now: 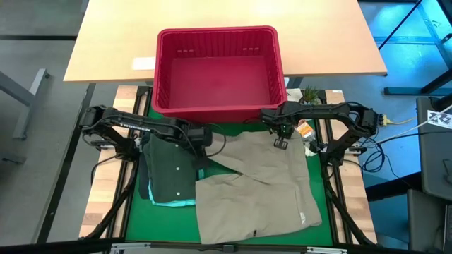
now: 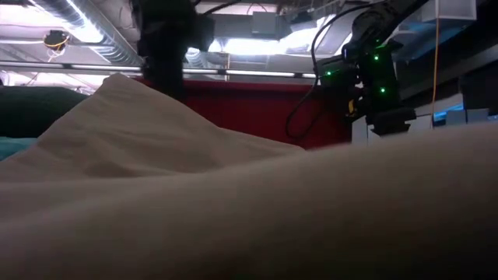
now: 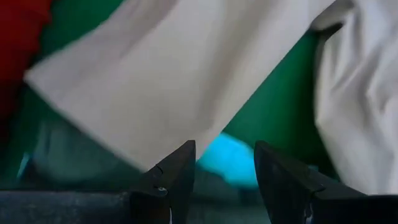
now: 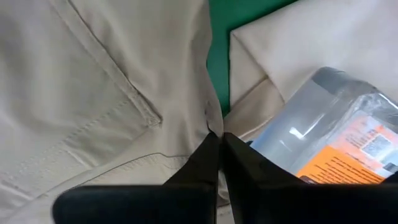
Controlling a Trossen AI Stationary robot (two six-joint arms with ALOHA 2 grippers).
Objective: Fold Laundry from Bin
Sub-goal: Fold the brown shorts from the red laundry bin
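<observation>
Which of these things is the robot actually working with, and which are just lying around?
Part of the job:
- beige-tan garment, spread on the mat
- dark garment, with a teal garment under it
- red bin, looks empty
- right hand, shut on the beige cloth's edge
- left hand, open

Just lying about:
- clear packet with orange label
- small plant

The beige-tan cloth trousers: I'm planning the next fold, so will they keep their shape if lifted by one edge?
Probably not. The beige-tan cloth trousers lie creased and draped, so they should sag. The right tool, shut on a seam, would likely raise only a peak. The cloth looks light and may drag across the green mat.
</observation>
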